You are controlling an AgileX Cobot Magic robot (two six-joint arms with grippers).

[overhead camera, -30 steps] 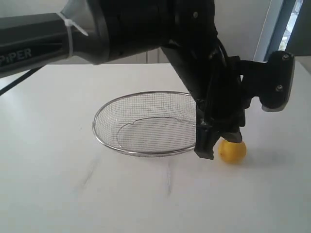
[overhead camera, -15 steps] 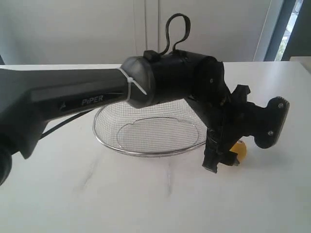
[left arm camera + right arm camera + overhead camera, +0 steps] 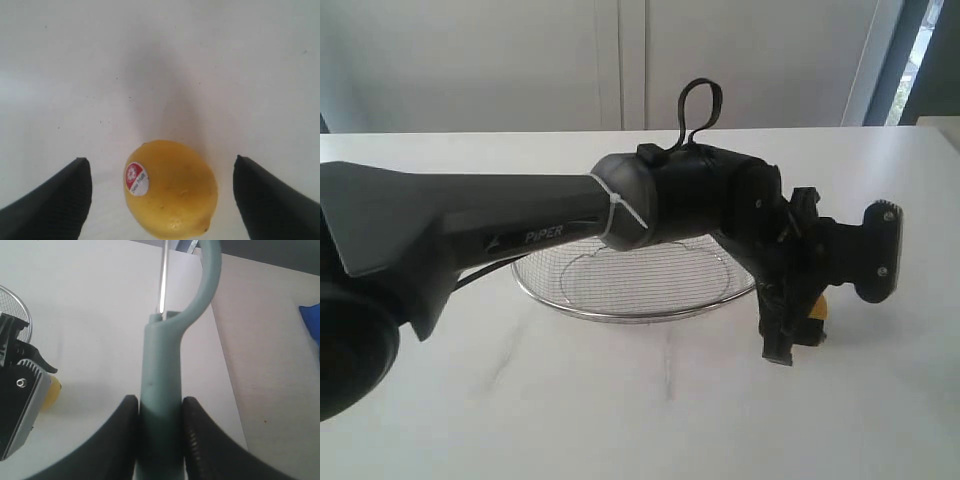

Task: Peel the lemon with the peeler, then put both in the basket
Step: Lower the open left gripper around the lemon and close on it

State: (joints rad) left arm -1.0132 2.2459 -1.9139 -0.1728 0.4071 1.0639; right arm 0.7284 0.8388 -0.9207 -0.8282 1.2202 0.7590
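Observation:
The yellow lemon [image 3: 172, 187] with its red-and-white sticker lies on the white table, between the two black fingers of my left gripper [image 3: 161, 167]. The jaws stand wide open, and neither finger touches the fruit. In the exterior view the left arm reaches across, and its gripper [image 3: 790, 342] hides all but a sliver of the lemon [image 3: 817, 309], just right of the wire basket [image 3: 620, 312]. My right gripper [image 3: 161, 404] is shut on the teal handle of the peeler [image 3: 162, 355], whose metal blade [image 3: 162, 275] points away. This gripper is outside the exterior view.
The right wrist view shows the left gripper's body [image 3: 20, 405] beside the basket's rim [image 3: 17, 300]. The table's edge [image 3: 227, 365] runs close to the peeler, with a beige surface and something blue [image 3: 312, 322] beyond it. The left arm [image 3: 520, 215] spans the basket.
The left arm has swung lower and a little right, bringing its open gripper down around the lemon. The lemon and basket have not moved.

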